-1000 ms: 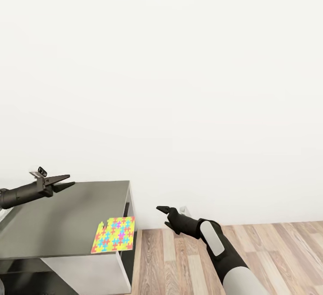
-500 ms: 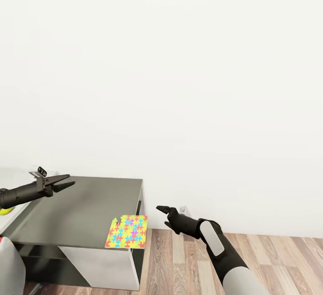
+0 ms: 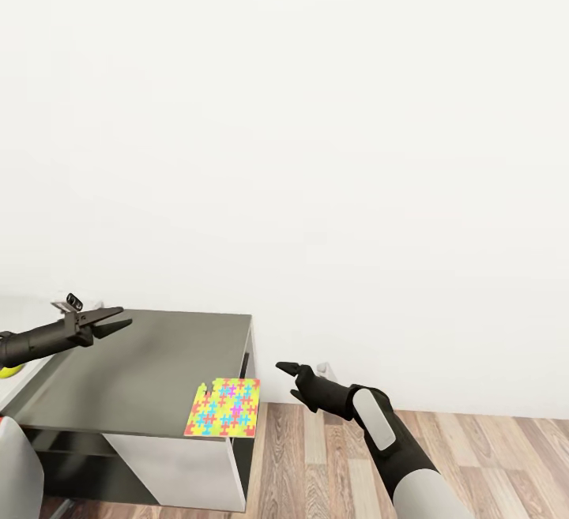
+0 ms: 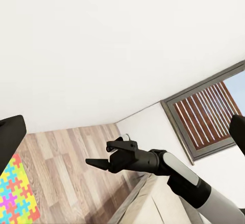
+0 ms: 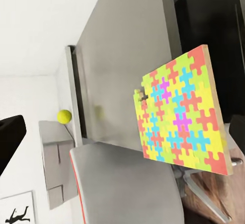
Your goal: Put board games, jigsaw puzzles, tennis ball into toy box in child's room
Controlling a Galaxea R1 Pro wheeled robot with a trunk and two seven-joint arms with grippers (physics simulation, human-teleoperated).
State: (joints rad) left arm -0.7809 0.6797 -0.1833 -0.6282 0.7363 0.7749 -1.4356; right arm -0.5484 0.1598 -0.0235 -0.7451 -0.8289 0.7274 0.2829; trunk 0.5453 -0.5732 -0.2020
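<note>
At the head view's lower left, the jigsaw puzzle point(image 3: 224, 408) is overhanging the dark surface's point(image 3: 150, 369) corner; a nudge risks tipping it floorward. Left pincer point(image 3: 118, 320) and right pincer point(image 3: 283, 366) are hanging wide open, empty.

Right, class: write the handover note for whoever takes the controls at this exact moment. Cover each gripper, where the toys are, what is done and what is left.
Left gripper: open, empty, held above the dark grey side unit.
Right gripper: open, empty, out over the wooden floor, beside the unit.
One jigsaw puzzle lies flat at the unit's front corner, slightly overhanging the edge.
The tennis ball sits on the white table top next to the unit.
Toy box, board games and second puzzle are out of sight here.
Done: nothing these pictures can confirm.
Left: pick up this puzzle and the ball, then find the rest.
</note>
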